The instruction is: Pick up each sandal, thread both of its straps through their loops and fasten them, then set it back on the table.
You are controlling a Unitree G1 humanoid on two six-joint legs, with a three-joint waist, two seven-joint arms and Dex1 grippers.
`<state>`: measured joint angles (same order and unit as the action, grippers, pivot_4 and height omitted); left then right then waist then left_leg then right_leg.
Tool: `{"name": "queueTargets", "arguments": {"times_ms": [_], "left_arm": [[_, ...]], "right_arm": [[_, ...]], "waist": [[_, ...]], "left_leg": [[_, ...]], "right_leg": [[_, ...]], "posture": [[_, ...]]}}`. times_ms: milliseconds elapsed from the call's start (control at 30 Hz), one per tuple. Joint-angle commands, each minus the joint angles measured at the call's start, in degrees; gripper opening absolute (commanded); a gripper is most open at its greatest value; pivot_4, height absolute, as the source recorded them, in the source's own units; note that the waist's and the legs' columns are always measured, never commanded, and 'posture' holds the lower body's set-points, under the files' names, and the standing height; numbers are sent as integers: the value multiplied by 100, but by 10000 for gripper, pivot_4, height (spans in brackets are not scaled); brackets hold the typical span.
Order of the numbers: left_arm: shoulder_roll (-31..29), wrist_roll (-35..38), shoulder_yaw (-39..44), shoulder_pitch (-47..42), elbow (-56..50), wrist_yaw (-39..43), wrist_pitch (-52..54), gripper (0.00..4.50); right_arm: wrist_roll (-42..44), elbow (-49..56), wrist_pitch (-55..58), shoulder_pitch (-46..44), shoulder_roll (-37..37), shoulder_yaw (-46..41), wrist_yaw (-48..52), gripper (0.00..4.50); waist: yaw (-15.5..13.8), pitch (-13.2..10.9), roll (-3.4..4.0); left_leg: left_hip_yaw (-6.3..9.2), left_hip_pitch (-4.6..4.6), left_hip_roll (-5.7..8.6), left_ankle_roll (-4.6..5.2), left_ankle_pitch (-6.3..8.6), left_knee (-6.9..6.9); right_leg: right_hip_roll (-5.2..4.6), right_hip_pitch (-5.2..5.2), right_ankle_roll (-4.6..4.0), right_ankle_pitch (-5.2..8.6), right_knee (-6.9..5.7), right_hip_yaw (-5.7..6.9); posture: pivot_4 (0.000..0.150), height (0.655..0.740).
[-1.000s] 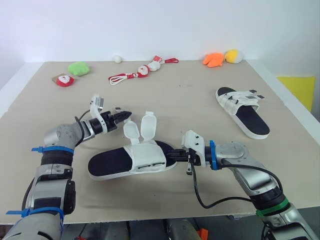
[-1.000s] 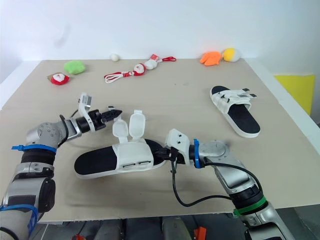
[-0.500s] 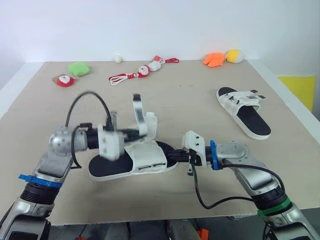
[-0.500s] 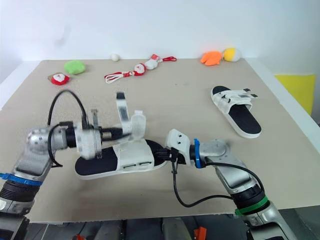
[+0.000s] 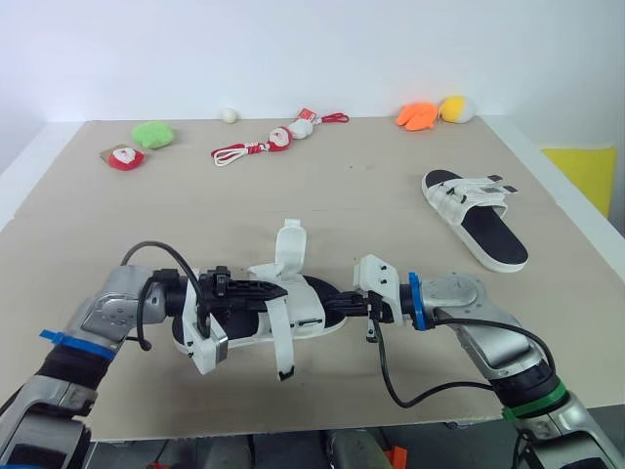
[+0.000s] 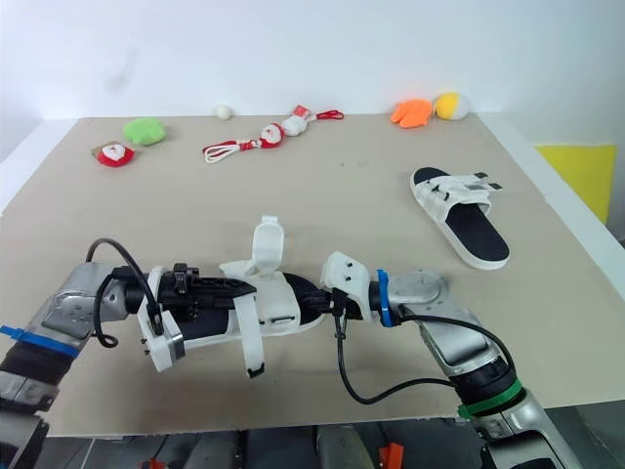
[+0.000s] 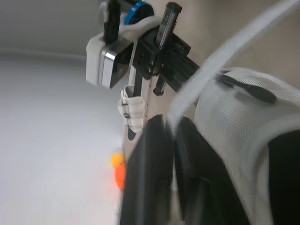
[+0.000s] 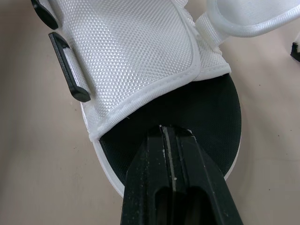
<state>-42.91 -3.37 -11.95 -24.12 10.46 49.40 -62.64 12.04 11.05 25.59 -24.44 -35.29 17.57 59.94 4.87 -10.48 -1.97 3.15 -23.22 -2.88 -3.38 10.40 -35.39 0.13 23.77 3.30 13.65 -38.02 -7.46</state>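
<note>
The near sandal (image 5: pixel 256 315), white with a black footbed, lies at the front middle of the table (image 5: pixel 371 195), with its length going from the robot's left to its right. One of its straps, the upright strap (image 5: pixel 290 244), stands up from the far side of the sandal. The other one, the hanging strap (image 5: pixel 278 342), goes over the upper part and falls down on the near side, with its free end just above the table. The left gripper (image 5: pixel 275 290) reaches over the footbed from the left, and in the left wrist view its two black fingers (image 7: pixel 152 154) are pressed together on this hanging strap. The right gripper (image 5: pixel 340 305) comes from the right; its fingers (image 8: pixel 154 154) are shut tightly on each other at the sandal's right end, over the black footbed. The second sandal (image 5: pixel 476 217) lies flat, well apart, at the right side of the table. Along the far edge are a green plush (image 5: pixel 153 134), a small red and white toy (image 5: pixel 125 156), a white ball (image 5: pixel 229 115), a red cord with small toys (image 5: pixel 269 142), an orange plush (image 5: pixel 418 116) and, touching it, a yellow plush (image 5: pixel 452 108).
</note>
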Motion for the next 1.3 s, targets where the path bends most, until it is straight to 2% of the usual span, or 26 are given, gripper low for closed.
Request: {"name": "queueTargets", "arguments": {"times_ms": [33, 67, 133, 167, 233, 367, 467, 533, 767, 900, 1100, 1300], "left_arm": [[-379, 846, -3, 460, -1059, 82, 1322, 21830], [-487, 1056, 25, 652, -1367, 112, 1788, 27059], [-623, 1246, 96, 868, -1755, 134, 2386, 33329], [-689, 1378, 133, 972, -1956, 134, 2760, 38044], [-792, 1635, 233, 1153, -2346, 76, 3391, 43856], [-1059, 2219, 540, 1740, -3255, -106, 4690, 43856], [-1285, 3270, 1023, 2068, -3835, -336, 6123, 43856], [-1332, 3716, 1306, 2111, -3990, -439, 6704, 43856], [-1723, 5366, 2037, 2753, -4332, -178, 8791, 43856], [-2062, 6687, 2372, 3312, -4662, 136, 10048, 43856], [-2140, 7060, 2600, 3684, -4770, 357, 10715, 43856], [-1243, 7090, 1939, 3202, -4805, -390, 10920, 43856]], "right_arm": [[-105, -48, 69, 98, -47, 182, 80, 0], [-88, -34, 119, 108, -48, 183, 76, 0], [-55, -25, 216, 121, -49, 192, 86, 0], [-48, -26, 253, 119, -43, 200, 84, 0], [-38, -18, 335, 106, -29, 220, 77, 0], [-51, -72, 332, 51, 14, 267, 108, 0], [-67, -110, 299, 37, 36, 308, 158, 0], [-84, -145, 264, 23, 57, 335, 183, 0], [-120, -238, 203, -40, 135, 378, 227, 0], [-126, -238, 195, -27, 136, 356, 241, 0], [-109, -178, 222, 15, 104, 322, 237, 0], [-102, -123, 261, 47, 112, 308, 203, 0]], "waist": [[6, 0, 0], [5, 0, 0], [7, 0, 0], [6, 0, 0], [1, 0, 0], [3, 0, 0], [10, -1, -1], [11, -4, -4], [75, -6, -4], [89, -6, -7], [94, -7, -5], [90, -3, -2]], "left_leg": [[0, -2, -2, 0, 0, 1], [0, -3, -2, 0, 0, 0], [0, -2, -2, 1, 1, 1], [0, -2, -3, 1, 1, 2], [1, -1, -3, 1, 1, 2], [0, 2, -2, 1, 1, 1], [-1, 1, -7, -2, 6, 4], [-1, -1, -15, -3, 7, 5], [-4, 0, -23, -9, 18, 6], [-3, -1, -32, -12, 26, 7], [-4, -1, -34, -17, 30, 7], [-6, -1, -31, -29, 37, 5]], "right_leg": [[0, 1, 1, 0, 0, 0], [0, 2, -1, 1, 0, 1], [-1, 2, -4, 3, -1, 1], [-1, 2, -4, 3, -1, 1], [-1, 2, -5, 4, -1, 2], [-2, 1, -5, 4, -1, 2], [0, 6, -17, 12, -1, 5], [6, 12, -16, 12, -2, 6], [10, 20, -25, 18, -2, 12], [17, 25, -34, 23, -2, 17], [18, 39, -42, 28, -2, 20], [16, 37, -46, 30, -1, 18]], "posture": [[1500, 7400], [1500, 7400], [1500, 7400], [1500, 7400], [1500, 7400], [1500, 7400], [1500, 7400], [1500, 7400], [1500, 7400], [1500, 7400], [1500, 7400], [1500, 7400]]}}
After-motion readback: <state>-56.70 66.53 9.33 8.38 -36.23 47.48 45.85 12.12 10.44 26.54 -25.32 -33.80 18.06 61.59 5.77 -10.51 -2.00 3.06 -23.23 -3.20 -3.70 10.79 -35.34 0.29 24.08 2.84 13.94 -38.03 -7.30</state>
